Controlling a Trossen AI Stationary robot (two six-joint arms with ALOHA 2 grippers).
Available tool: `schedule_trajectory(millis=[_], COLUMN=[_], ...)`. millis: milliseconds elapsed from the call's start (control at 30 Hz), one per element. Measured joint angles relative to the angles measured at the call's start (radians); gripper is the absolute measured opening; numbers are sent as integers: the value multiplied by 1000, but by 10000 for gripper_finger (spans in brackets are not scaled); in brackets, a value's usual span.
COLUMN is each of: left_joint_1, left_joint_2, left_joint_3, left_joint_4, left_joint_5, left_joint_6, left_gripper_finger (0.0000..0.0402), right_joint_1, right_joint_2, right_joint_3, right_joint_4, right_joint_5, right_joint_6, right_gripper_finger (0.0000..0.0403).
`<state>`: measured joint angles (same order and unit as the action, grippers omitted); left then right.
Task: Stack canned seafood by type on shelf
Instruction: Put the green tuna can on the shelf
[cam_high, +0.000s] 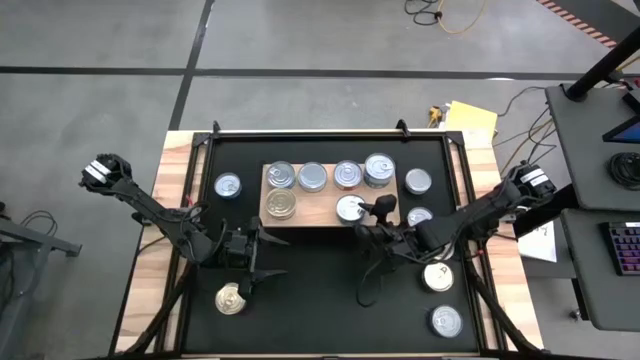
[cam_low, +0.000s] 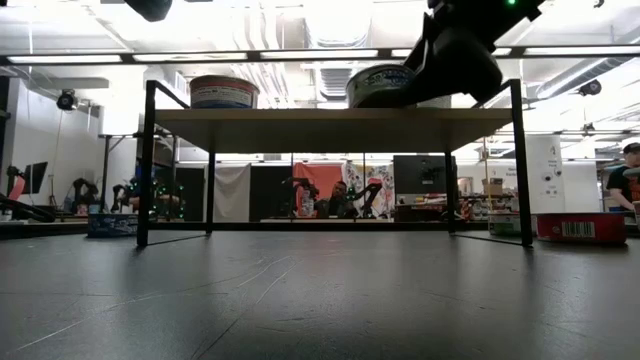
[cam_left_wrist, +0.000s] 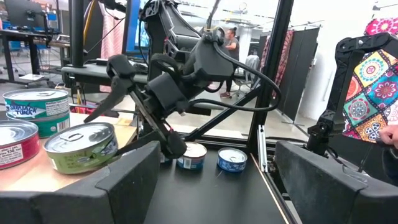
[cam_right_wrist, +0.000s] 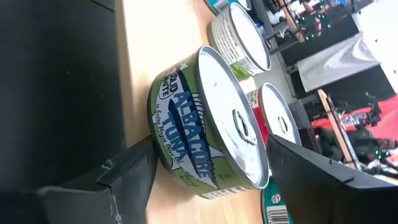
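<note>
The shelf (cam_high: 322, 215), a light-wood board on black legs (cam_low: 330, 116), carries several tins of canned seafood, one pair stacked (cam_high: 379, 170). A green-labelled tuna can (cam_right_wrist: 205, 130) stands with its base on the shelf's near edge (cam_high: 350, 209). My right gripper (cam_high: 372, 220) is open, with a finger on each side of this can (cam_right_wrist: 211, 186). My left gripper (cam_high: 262, 255) hangs open over the mat to the shelf's near left, with nothing between its fingers (cam_left_wrist: 211, 180). My right gripper's fingers stand on either side of the green-labelled can, coming from the table's right and slanting slightly down. One finger (cam_right_wrist: 134, 168) lies close to the can's lower side wall (cam_right_wrist: 163, 155); I cannot tell whether it touches. The can is tilted on the shelf.
Loose cans lie on the black mat: one at the far left (cam_high: 228, 185), two right of the shelf (cam_high: 418, 181), one at the near left (cam_high: 232, 299), two at the near right (cam_high: 438, 277). The shelf's black legs (cam_low: 146, 165) stand around it.
</note>
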<state>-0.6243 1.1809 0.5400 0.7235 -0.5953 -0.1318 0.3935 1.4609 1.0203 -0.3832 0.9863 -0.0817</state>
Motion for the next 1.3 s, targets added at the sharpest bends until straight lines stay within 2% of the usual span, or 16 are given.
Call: schedule_trajectory(millis=[233, 433, 633, 1300], left_joint_1=[0, 0, 0, 0], left_joint_2=[0, 0, 0, 0], left_joint_3=[0, 0, 0, 0], left_joint_4=[0, 0, 0, -14], left_joint_5=[0, 0, 0, 0], left_joint_6=[0, 0, 0, 0], left_gripper_finger=[301, 301, 301, 301], right_joint_1=[-3, -5, -4, -41], right_joint_2=[0, -6, -6, -6], right_joint_3=[0, 19, 71, 72], right_joint_4=[0, -5, -33, -35], right_joint_5=[-2, -90, -103, -97], right_joint_6=[8, 64, 88, 12], right_gripper_finger=[304, 317, 326, 305])
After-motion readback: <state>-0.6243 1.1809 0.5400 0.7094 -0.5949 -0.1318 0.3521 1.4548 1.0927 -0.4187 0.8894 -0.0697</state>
